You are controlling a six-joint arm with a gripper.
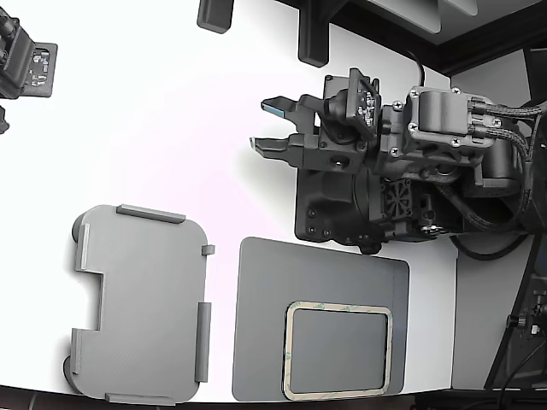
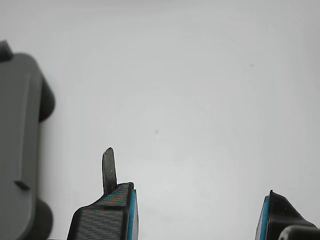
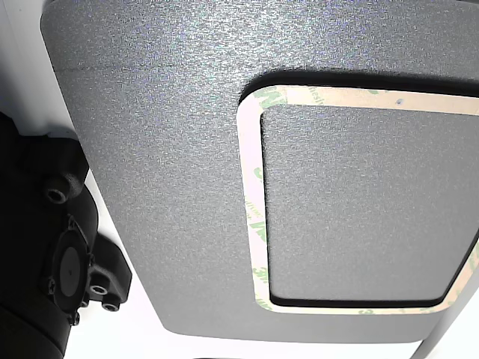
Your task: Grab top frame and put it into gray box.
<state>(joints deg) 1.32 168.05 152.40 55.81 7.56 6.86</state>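
Your gripper (image 1: 267,125) hangs released, jaws apart, over bare table (image 1: 154,102), holding nothing. Frame (image 1: 338,351) lies flat on mat (image 1: 265,316), untouched, ready for lifting. Box (image 1: 141,303) waits beside mat, empty for drop-off.

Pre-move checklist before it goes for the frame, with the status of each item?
1. End effector open: ok, jaws spread apart in the exterior and wrist views.
2. End effector empty: ok, only bare white table shows between the fingertips.
3. Top frame in place: ok, lying flat on the dark mat, untouched.
4. Gray box ready: ok, it looks empty, at the exterior view's left of the mat.
5. End effector over the frame: not ok, it hangs above bare table, away from the mat.
6. Frame free to lift off the mat: cannot tell.
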